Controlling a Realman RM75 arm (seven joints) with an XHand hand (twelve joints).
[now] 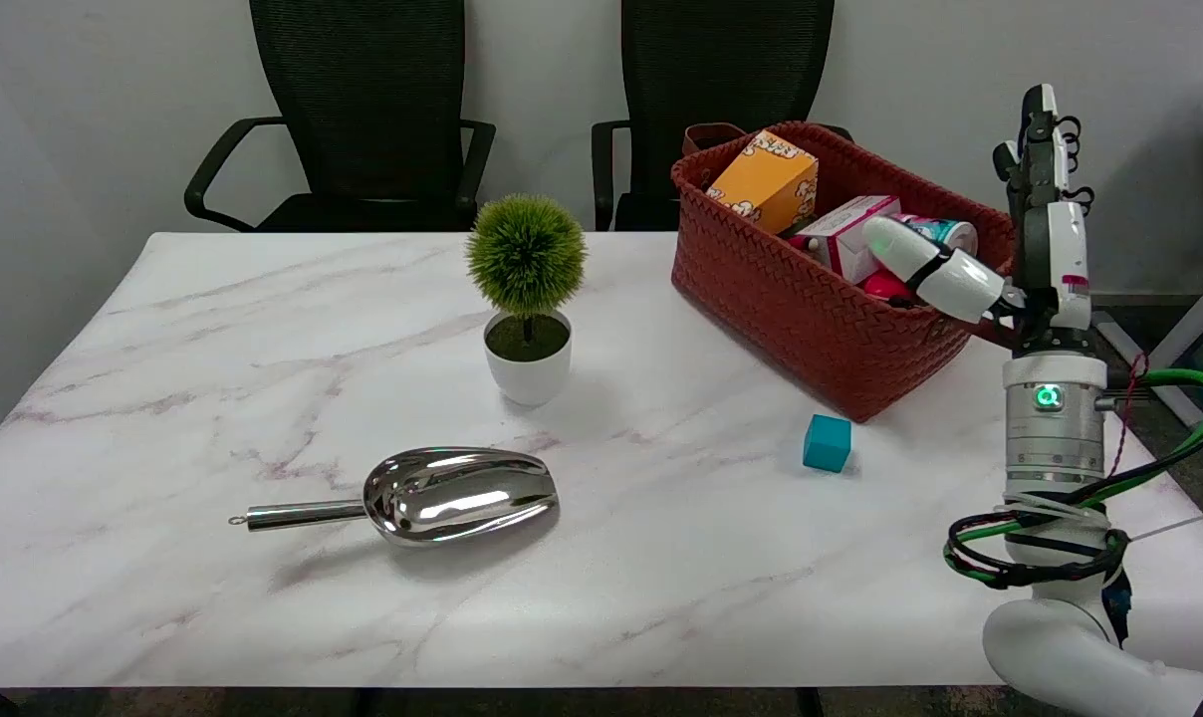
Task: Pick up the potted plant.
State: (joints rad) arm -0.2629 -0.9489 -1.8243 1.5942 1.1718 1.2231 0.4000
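White marble table [661,558] with faint purple veins fills the view, two black office chairs [372,110] parked behind it against a pale wall. Over at the right edge, the right arm [1055,438] stands almost straight up from the lower corner, green and black cables looped round its wrist, a green light glowing on the cuff. The right hand [1035,219] points upward, fingers stretched tall and apart, thumb jutting out to the left over the basket rim, and it holds nothing. The potted plant [528,299] sits upright near the middle of the table, a round green tuft in a small white pot, well apart from that hand. The woven reddish-brown basket [791,289] sits at the back right, just beside the arm, and it's packed: an orange box [766,179] tilted at the back, a white-and-pink carton [845,234], something pink lower down that's partly hidden. In front of the basket, a small teal cube [827,442]. Nearer the front left, a shiny metal scoop [432,496] lies on its side, handle pointing left.
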